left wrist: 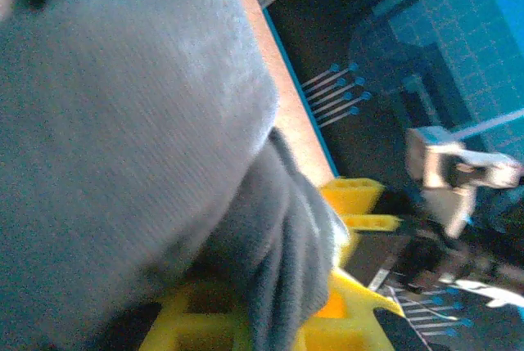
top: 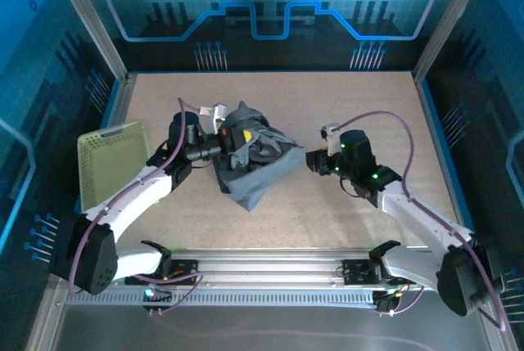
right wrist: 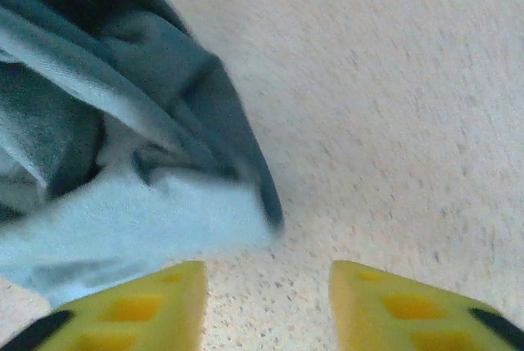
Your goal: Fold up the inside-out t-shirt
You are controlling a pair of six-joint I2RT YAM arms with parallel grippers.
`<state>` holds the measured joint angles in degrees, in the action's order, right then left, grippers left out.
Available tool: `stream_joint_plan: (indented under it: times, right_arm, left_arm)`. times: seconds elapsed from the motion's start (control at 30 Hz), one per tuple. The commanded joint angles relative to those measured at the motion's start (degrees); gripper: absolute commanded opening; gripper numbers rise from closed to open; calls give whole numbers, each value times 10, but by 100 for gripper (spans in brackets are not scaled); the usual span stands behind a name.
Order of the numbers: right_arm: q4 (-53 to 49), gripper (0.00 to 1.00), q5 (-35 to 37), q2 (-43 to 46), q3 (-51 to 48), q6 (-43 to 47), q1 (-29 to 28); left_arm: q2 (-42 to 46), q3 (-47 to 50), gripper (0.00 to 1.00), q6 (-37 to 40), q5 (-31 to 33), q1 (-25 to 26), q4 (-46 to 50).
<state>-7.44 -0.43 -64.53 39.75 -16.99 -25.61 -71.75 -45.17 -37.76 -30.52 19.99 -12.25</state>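
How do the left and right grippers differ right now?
The left gripper is shut on the t-shirt; the right gripper is open, holding nothing. The left gripper is wrapped in bunched fabric; the right gripper is beside the t-shirt, over bare table. Both have yellow fingers.

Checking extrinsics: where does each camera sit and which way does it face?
Top external: above and behind the robot, looking down on the table; left claw, right claw and t-shirt show.
Left wrist: rides the left claw, looks along its fingers into pinched t-shirt.
Right wrist: rides the right claw, looks down at table; open fingers at bottom.
Shared: t-shirt appears in all three.
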Motion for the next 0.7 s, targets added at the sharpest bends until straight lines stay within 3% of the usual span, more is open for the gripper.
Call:
stream_joint_plan:
  times: [0.0, 0.1, 0.27, 0.6, 0.67]
  right_arm:
    - [-40, 62, 102, -5, 43, 9, -50]
    - [-46, 71, 134, 2, 71, 21, -117]
    - [-19, 73, 80, -53, 100, -20, -132]
    - [22, 65, 21, -179, 153, -66, -128]
    - [23, 59, 22, -191, 159, -67, -128]
  left_arm:
    - [-3, 3, 0, -47, -53, 6, -64]
    - [-4, -7, 0, -36, -44, 16, -45]
    - [-9, -13, 0, -33, -50, 24, -50]
    - [-4, -9, 0, -33, -62, 33, -55]
    - [-4, -5, 0, -34, -63, 34, -60]
